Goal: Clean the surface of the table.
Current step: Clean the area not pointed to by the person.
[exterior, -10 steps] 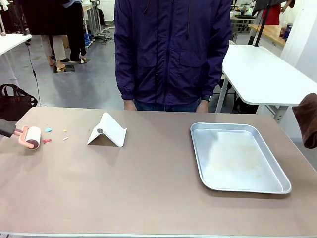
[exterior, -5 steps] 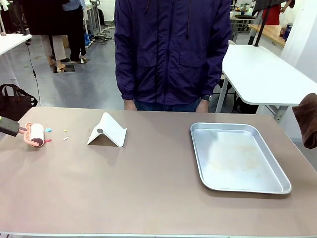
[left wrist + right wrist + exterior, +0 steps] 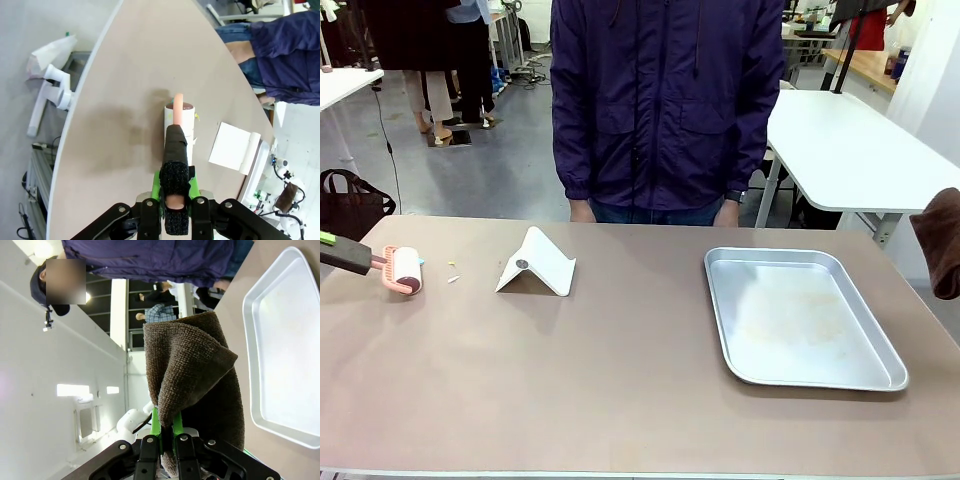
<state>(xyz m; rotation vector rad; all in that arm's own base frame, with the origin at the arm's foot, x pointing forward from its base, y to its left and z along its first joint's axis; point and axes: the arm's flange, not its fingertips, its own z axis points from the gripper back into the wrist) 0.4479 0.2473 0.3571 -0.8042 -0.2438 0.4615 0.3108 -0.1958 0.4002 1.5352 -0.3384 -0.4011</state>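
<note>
The roller moved right across the table, left end effector clamped on its handle; right end effector grips a cloth.

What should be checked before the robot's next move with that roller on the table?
1. Left gripper shut on the lint roller handle: ok.
2. Roller touching the table: ok.
3. Scraps beside the roller cleared: not ok, a few lie there.
4. White folded stand apart from the roller: ok.
5. Person's hands away from the roller: ok.
6. Right gripper shut on the brown cloth: ok.
</note>
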